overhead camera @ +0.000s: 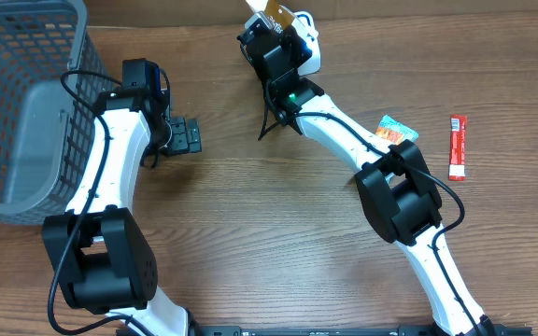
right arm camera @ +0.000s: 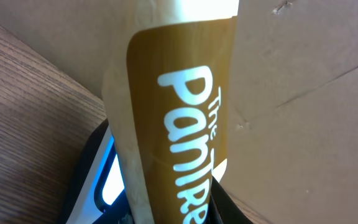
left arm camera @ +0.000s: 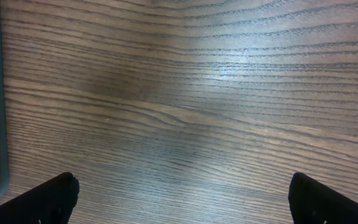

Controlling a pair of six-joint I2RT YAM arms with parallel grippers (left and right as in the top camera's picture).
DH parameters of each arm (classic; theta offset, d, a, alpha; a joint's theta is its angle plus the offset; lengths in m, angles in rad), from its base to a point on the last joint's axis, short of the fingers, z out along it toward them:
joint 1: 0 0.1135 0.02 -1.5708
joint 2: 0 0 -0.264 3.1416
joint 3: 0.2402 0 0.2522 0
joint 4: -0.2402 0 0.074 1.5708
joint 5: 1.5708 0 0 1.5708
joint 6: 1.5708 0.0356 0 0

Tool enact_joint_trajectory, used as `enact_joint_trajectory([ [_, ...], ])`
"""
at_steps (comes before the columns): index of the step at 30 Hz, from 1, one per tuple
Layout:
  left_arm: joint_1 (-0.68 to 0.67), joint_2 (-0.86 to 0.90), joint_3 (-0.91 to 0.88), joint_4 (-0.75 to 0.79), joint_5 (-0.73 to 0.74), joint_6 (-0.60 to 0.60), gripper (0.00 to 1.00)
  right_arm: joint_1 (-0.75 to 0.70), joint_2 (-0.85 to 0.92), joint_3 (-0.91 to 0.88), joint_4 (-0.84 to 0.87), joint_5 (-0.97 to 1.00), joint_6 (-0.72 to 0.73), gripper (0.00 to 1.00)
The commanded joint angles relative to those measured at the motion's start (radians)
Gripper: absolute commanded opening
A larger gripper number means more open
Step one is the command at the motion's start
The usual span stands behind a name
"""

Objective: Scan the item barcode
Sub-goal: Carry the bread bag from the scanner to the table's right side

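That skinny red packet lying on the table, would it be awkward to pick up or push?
Probably light: the red packet is small and thin. It lies flat on the table, so it should slide rather than roll, but pinching it up may be fiddly. It likely bends a little, like a sachet.

Noted left arm [overhead camera: 110, 163] and right arm [overhead camera: 348, 135]: white link shells, black joint housings, black cables along links. One green light [overhead camera: 290, 96] lit on right arm, 12 o'clock end.
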Motion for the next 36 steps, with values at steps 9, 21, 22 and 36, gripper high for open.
enact_joint_trajectory([
  [9, -0.002, 0.005, 0.002, 0.001, -0.005, 0.019, 1.0, 0.004, -0.1, 0.017, -0.008, 0.079, 0.076, 0.03],
  [21, -0.002, 0.005, 0.002, 0.001, -0.005, 0.019, 1.0, -0.082, -0.48, 0.016, -0.424, 0.079, 0.416, 0.03],
  [22, -0.002, 0.005, 0.002, 0.001, -0.005, 0.019, 1.0, -0.102, -0.5, 0.016, -0.469, 0.079, 0.453, 0.03],
  [36, -0.002, 0.005, 0.002, 0.001, -0.005, 0.019, 1.0, -0.677, -0.557, -0.034, -1.158, -0.432, 0.829, 0.03],
])
